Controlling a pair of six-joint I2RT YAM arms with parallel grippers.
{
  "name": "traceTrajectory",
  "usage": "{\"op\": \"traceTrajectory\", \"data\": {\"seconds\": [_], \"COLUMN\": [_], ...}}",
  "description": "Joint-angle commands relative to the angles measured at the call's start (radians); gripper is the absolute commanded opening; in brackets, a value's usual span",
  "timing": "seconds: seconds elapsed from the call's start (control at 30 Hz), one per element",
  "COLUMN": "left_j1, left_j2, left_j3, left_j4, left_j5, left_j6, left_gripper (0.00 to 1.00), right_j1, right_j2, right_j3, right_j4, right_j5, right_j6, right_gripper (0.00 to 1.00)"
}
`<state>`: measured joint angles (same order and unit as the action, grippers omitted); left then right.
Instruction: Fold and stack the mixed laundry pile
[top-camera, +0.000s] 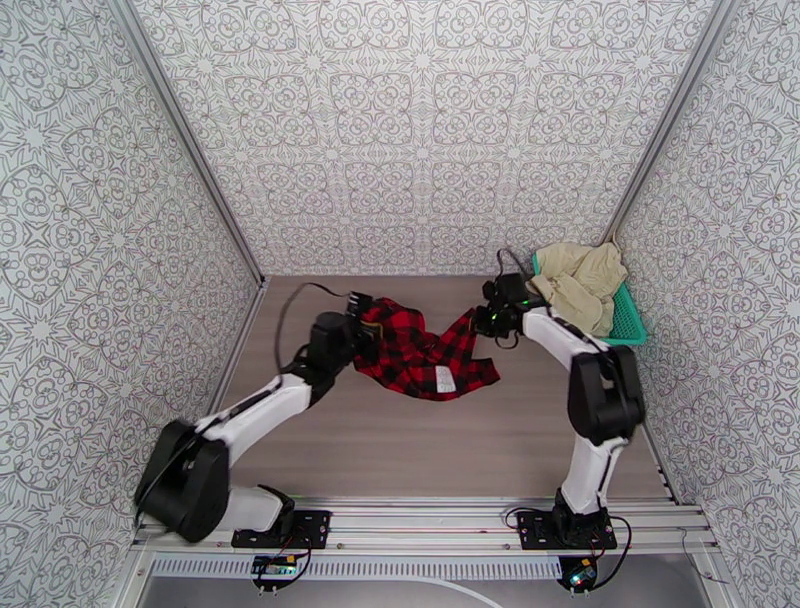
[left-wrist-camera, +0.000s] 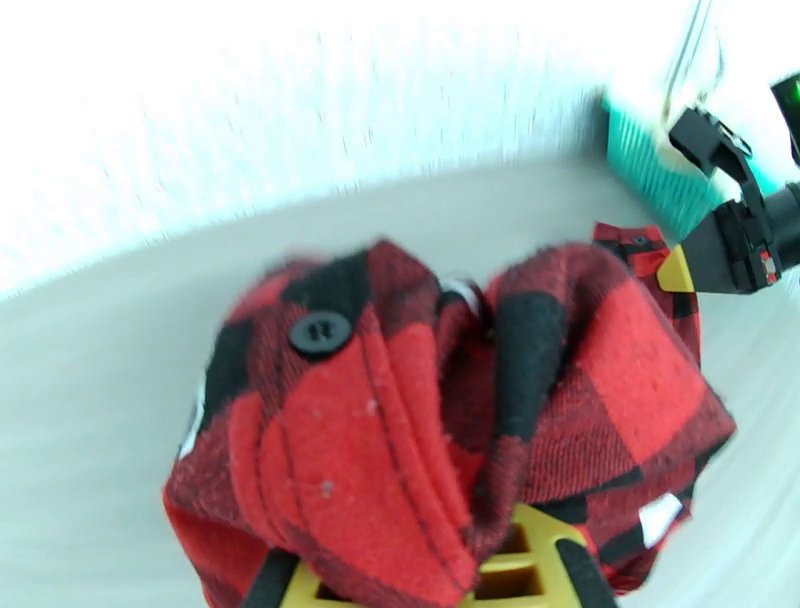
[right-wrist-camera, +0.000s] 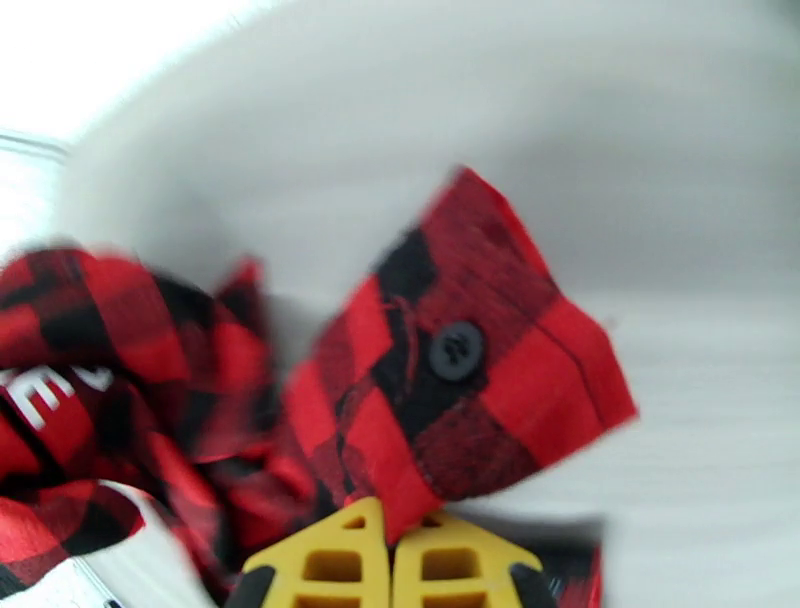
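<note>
Well, soft, light, floppy shirt (top-camera: 425, 350), clamped in left jaws and right jaws at buttoned edges; probably sags between.

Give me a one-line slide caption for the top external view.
The left fingers and right fingers pinch opposite ends of the checked shirt; cream cloths lie in the teal basket.

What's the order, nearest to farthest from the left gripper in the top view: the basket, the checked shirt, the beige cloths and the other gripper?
1. Checked shirt, gripped by the left gripper itself.
2. Right gripper, at the shirt's right end.
3. Beige cloths and basket, far right; too close to call.
</note>
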<state>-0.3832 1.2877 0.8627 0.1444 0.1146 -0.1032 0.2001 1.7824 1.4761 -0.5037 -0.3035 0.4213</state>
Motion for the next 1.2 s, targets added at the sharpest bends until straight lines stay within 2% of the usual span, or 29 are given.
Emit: {"op": "traceTrajectory", "data": {"seconds": [0.0, 0.37, 0.47, 0.57, 0.63, 0.7, 0.77, 0.87, 0.93, 1.07, 1.17], "left_j1": [0.016, 0.03, 0.032, 0.037, 0.064, 0.141, 0.24, 0.303, 0.306, 0.31, 0.323], "left_j2": [-0.112, -0.435, -0.445, -0.391, -0.322, -0.224, -0.114, 0.046, 0.16, 0.386, 0.536], "left_j3": [0.1, 0.388, 0.487, 0.586, 0.634, 0.683, 0.695, 0.678, 0.679, 0.656, 0.613], "left_j4": [-0.163, -0.494, -0.595, -0.689, -0.72, -0.733, -0.688, -0.598, -0.587, -0.565, -0.496], "left_j5": [0.03, -0.021, -0.011, 0.018, 0.082, 0.214, 0.376, 0.535, 0.583, 0.592, 0.585], "left_j6": [0.05, 0.206, 0.214, 0.182, 0.126, 0.02, -0.106, -0.201, -0.206, -0.221, -0.252], "left_gripper": [0.0, 0.0, 0.0, 0.0, 0.0, 0.0, 0.0, 0.0, 0.01, 0.26, 0.33], "right_j1": [-0.054, -0.09, -0.09, -0.09, -0.09, -0.089, -0.09, -0.09, -0.09, -0.091, -0.104], "right_j2": [-0.173, -0.61, -0.677, -0.688, -0.661, -0.62, -0.56, -0.455, -0.377, -0.165, 0.05], "right_j3": [0.061, 0.17, 0.235, 0.318, 0.384, 0.438, 0.483, 0.505, 0.487, 0.436, 0.439], "right_j4": [0.022, -0.021, -0.061, -0.122, -0.174, -0.214, -0.249, -0.28, -0.282, -0.266, -0.255], "right_j5": [0.039, 0.291, 0.361, 0.394, 0.4, 0.4, 0.387, 0.372, 0.366, 0.337, 0.334], "right_j6": [0.014, -0.092, -0.125, -0.152, -0.165, -0.17, -0.171, -0.164, -0.15, -0.131, -0.113], "right_gripper": [0.0, 0.0, 0.0, 0.0, 0.0, 0.0, 0.0, 0.0, 0.0, 0.0, 0.0]}}
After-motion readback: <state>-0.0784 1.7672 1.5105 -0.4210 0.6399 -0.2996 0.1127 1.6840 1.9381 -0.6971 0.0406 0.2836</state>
